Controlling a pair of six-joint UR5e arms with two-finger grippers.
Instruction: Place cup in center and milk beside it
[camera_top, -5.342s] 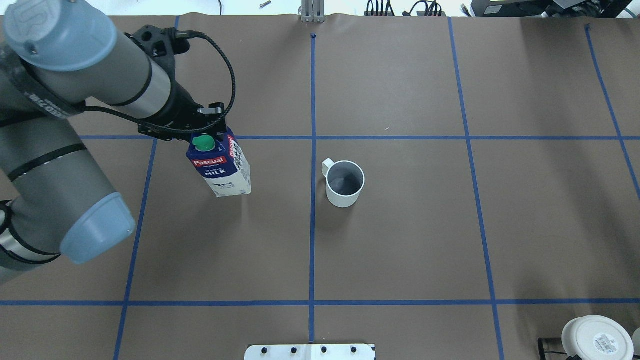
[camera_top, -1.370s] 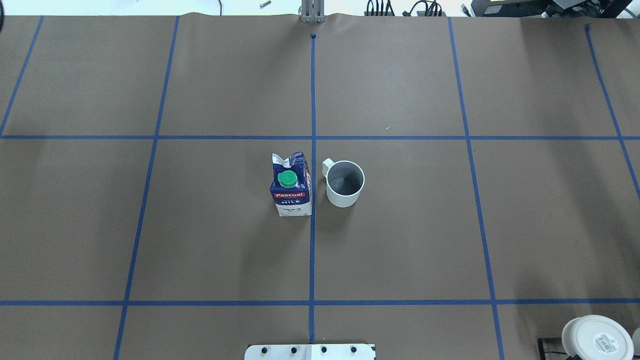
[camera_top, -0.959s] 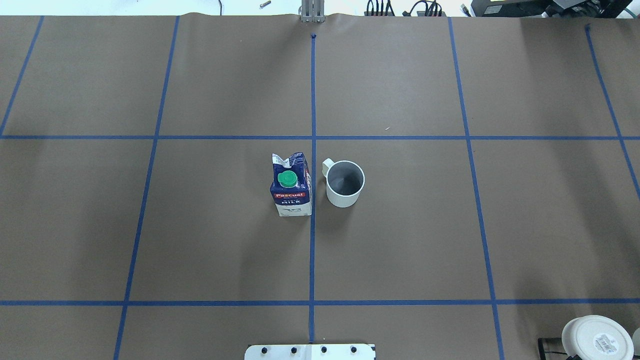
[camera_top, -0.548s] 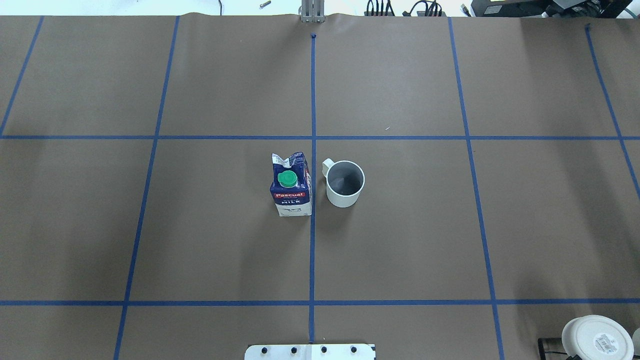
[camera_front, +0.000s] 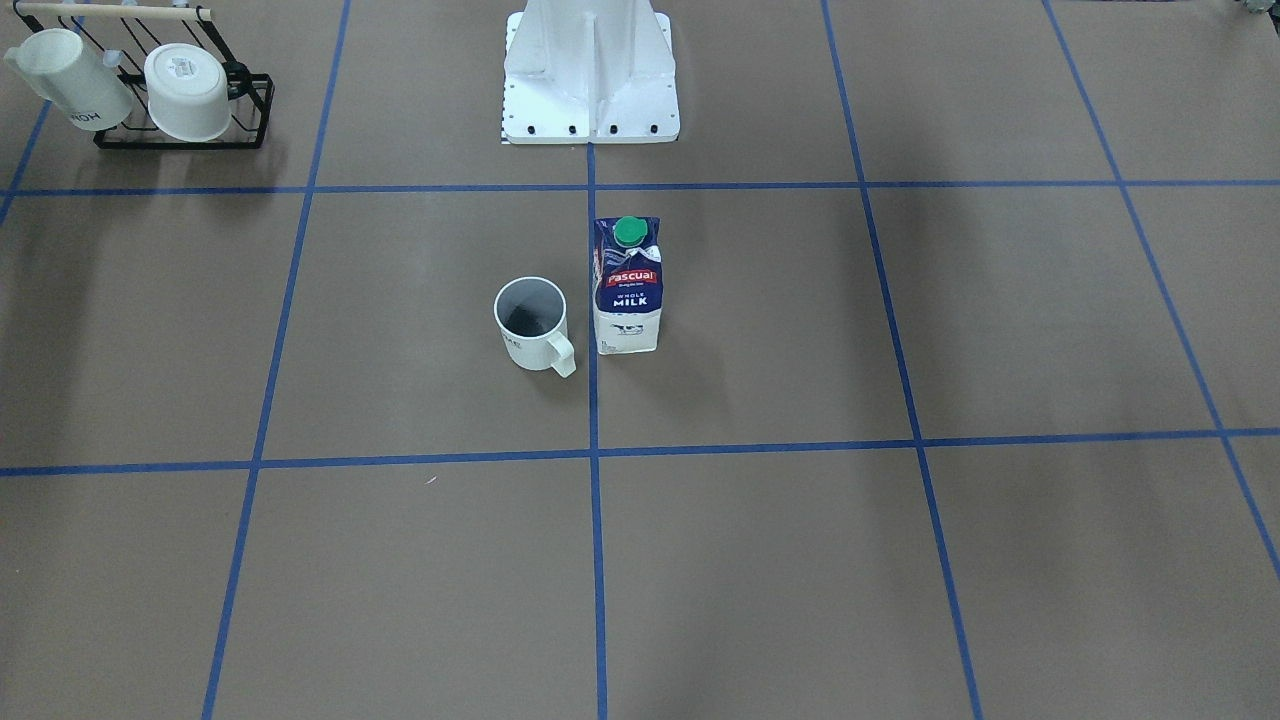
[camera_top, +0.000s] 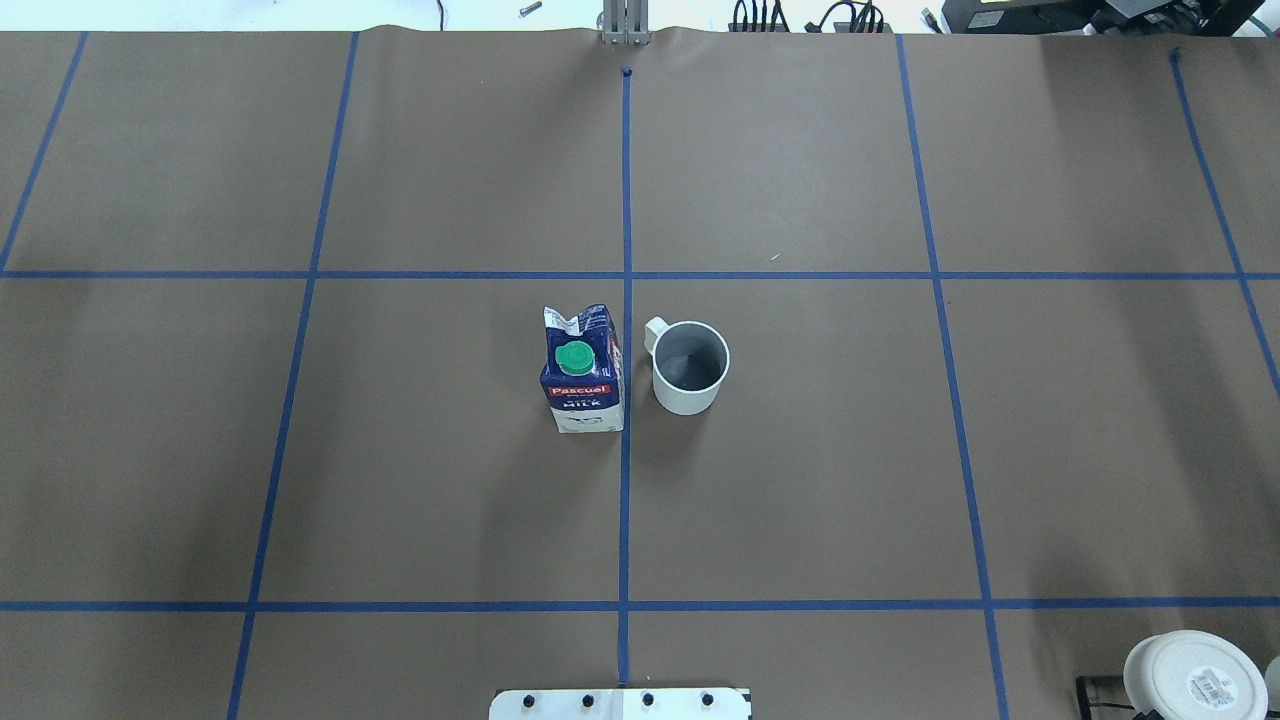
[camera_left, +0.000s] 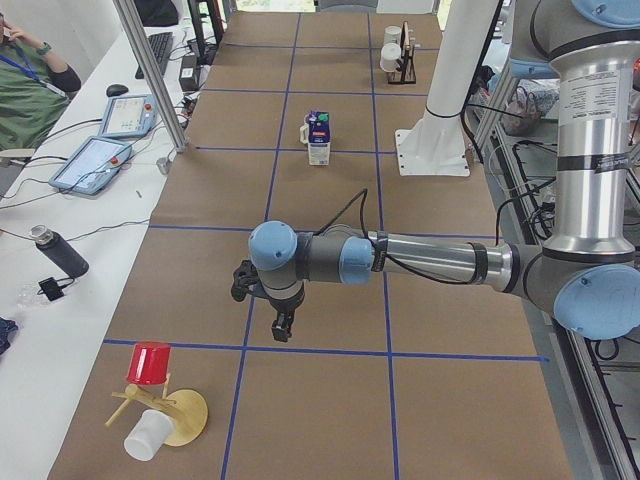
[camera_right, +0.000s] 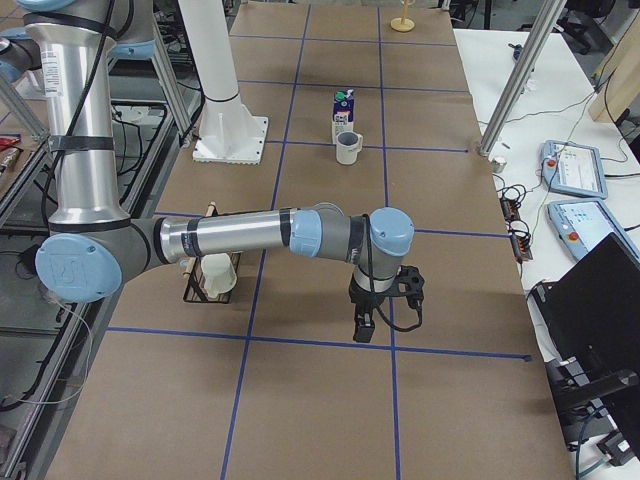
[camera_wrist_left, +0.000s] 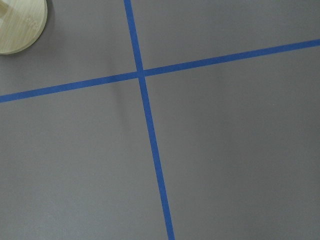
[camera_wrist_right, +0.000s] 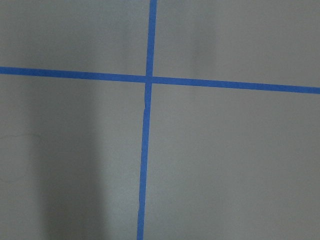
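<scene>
The cup (camera_top: 688, 368), a small white mug with a dark grey inside, stands upright in the center squares (camera_top: 780, 450), just right of the middle blue tape line. The milk (camera_top: 583, 372) stands upright close beside it, left of that line, a small gap between them. Both also show in the front view, cup (camera_front: 530, 322) and milk (camera_front: 627, 290). My left gripper (camera_left: 283, 325) hangs over bare paper far from them, seen only in the left side view. My right gripper (camera_right: 362, 325) shows only in the right side view. I cannot tell if either is open.
A black rack (camera_front: 180, 100) with two white cups stands at the table's edge near the white robot base (camera_front: 590, 70). A red cup (camera_left: 150, 362) and a wooden stand lie at the left end. Tablets and a bottle sit on the operators' side.
About five seconds ago my left gripper held the milk left of the cup. The milk now stands next to the cup and the arm has left the overhead view. Nothing moved in the last second.
</scene>
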